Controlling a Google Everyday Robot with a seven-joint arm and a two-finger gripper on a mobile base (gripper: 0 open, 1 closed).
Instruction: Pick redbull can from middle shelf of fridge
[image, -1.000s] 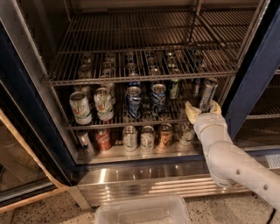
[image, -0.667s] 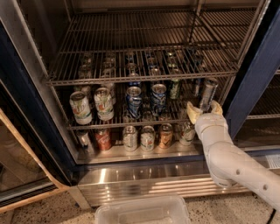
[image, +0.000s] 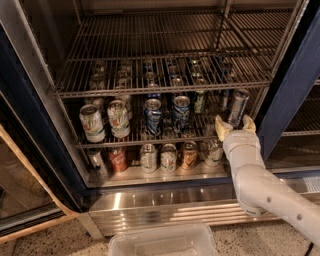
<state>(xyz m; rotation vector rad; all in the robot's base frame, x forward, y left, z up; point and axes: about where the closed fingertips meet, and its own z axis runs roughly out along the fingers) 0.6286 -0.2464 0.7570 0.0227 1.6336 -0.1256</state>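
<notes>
Silver-grey and slim, the redbull can (image: 238, 106) is standing upright at the 3 o'clock end of the middle shelf (image: 132, 144) in the fridge (image: 299, 75), with the wider blue-and-silver cans (image: 153, 116) away at its 9 o'clock. The tool (image: 234, 126) is hovering open at the can's 6 o'clock, gripping nothing. The can is probably light, thin-walled and slick with chill, so a gentle squeeze at mid-body is looking safest. Compared with a second ago, the tool is sitting slightly further toward 3 o'clock; the can is unmoved.
</notes>
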